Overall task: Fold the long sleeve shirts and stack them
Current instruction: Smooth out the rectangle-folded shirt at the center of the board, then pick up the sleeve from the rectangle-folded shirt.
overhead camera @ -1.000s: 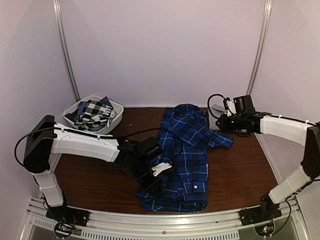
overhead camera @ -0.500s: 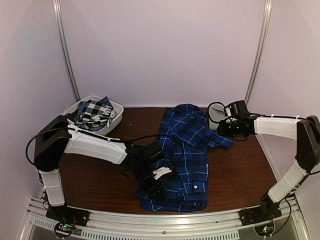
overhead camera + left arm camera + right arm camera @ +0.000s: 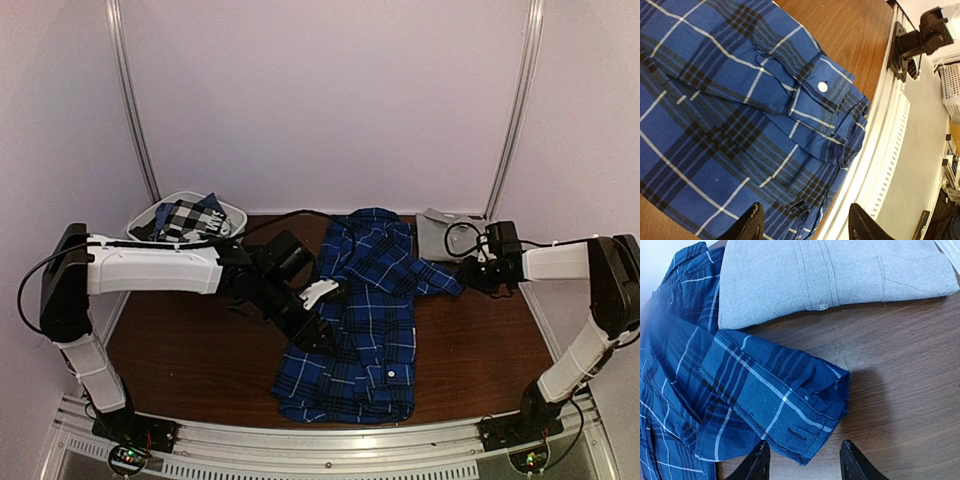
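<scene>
A royal-blue plaid cloth shirt with black and white lines (image 3: pixel 365 320) lies spread out on the brown wooden table (image 3: pixel 180 360). Its collar is at the far end. Its bottom edge is close to the near edge of the table.

The left gripper (image 3: pixel 805 214) hangs over the left side of the blue shirt, near the bottom edge. Its two fingers are apart and nothing is between them. In the left wrist view, a sleeve end with a small white button (image 3: pixel 822 86) lies folded on top of the blue shirt.

The right gripper (image 3: pixel 804 450) is just beside the right side of the blue shirt, where a sleeve end (image 3: pixel 805 410) sticks out. Its fingers are apart too and hold nothing.

A plain grey folded shirt (image 3: pixel 830 275) lies at the far right of the blue shirt, touching it. A black-and-white check shirt (image 3: pixel 185 220) sits in a white plastic basket (image 3: pixel 236 216), well apart to the far left of the blue shirt.
</scene>
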Robot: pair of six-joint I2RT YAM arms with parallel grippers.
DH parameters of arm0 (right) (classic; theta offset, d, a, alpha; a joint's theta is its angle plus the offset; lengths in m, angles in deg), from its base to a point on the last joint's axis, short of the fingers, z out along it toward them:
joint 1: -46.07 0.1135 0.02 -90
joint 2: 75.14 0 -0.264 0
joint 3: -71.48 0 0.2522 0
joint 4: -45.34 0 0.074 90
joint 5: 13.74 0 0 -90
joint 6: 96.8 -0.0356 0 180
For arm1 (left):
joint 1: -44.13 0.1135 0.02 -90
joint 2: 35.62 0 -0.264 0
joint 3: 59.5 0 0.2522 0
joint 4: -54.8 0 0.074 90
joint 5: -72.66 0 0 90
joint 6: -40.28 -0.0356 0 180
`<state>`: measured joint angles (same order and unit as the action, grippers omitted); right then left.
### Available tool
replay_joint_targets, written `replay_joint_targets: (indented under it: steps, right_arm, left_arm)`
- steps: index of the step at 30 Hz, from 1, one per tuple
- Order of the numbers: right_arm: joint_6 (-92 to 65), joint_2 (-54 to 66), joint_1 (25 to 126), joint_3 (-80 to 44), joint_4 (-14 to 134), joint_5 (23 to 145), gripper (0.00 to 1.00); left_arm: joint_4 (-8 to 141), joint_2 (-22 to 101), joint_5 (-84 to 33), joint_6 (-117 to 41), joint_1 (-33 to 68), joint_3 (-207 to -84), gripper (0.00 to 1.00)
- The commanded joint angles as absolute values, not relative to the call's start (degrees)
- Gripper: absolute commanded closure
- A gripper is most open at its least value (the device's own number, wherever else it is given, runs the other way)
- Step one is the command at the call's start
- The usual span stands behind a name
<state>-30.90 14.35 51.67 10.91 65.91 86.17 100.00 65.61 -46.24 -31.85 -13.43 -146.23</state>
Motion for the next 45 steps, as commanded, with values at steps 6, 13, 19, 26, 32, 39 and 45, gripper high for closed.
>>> replay_joint_targets:
  steps: [6, 13, 19, 26, 32, 39, 45]
  right_arm:
    - [-35.0, 21.2, 49.0, 12.0, 56.2, 95.2, 0.56]
    - [-35.3, 23.7, 48.3, 10.5, 55.7, 95.7, 0.6]
    - [-34.2, 22.7, 48.2, 10.0, 58.7, 90.7, 0.55]
    - [-33.7, 22.8, 47.4, 9.5, 58.1, 90.5, 0.52]
    - [-34.1, 23.6, 47.5, 7.7, 57.8, 92.9, 0.71]
    - [-34.0, 20.8, 47.7, 7.4, 58.7, 94.4, 0.98]
    - [-34.0, 15.3, 49.9, 6.1, 62.0, 96.2, 1.0]
  left_arm:
    - [98.0, 63.3, -42.5, -28.9, -8.5, -147.3, 0.42]
    - [96.6, 63.6, -41.3, -27.2, -7.8, -148.1, 0.42]
    - [96.7, 63.8, -40.7, -26.8, -7.5, -148.2, 0.43]
    - [96.6, 64.4, -40.9, -26.6, -7.5, -148.4, 0.43]
    - [96.6, 64.6, -40.7, -26.4, -7.4, -148.4, 0.43]
    - [95.6, 64.1, -39.5, -25.7, -7.4, -148.5, 0.45]
    - [93.5, 63.7, -38.5, -24.5, -6.8, -149.1, 0.46]
